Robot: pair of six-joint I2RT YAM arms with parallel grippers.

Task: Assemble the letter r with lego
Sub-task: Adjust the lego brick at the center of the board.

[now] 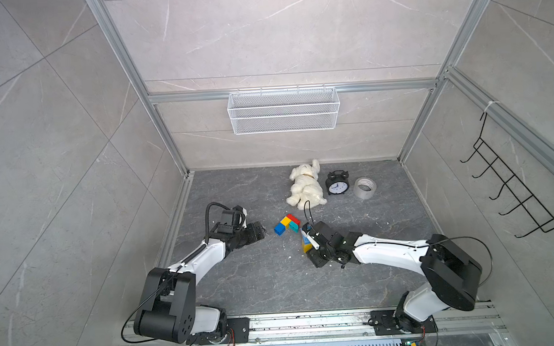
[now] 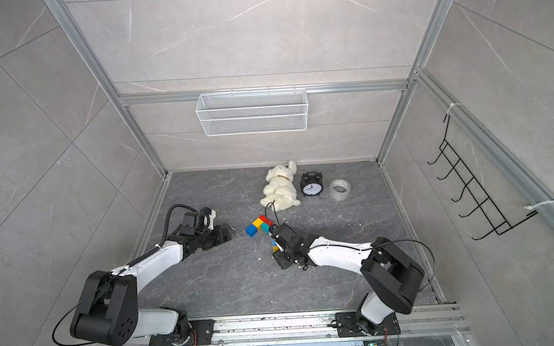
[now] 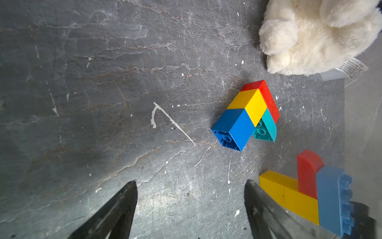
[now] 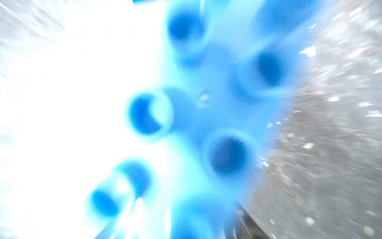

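In front of the plush (image 1: 305, 187), toward the arms, we see a lego cluster (image 1: 286, 224) of blue, yellow, red and teal lying on the table (image 1: 356, 273). Farther from the plush, a second cluster (image 3: 299, 194) of yellow, red and blue sits against the right gripper (image 1: 308, 242); we cannot tell how its jaws stand. The left gripper (image 3: 190, 184) is empty, jaws apart.

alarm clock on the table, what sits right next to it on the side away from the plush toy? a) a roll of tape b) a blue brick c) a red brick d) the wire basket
a: in both top views the grey roll of tape lies beside the alarm clock, with the plush toy on the clock's other side.
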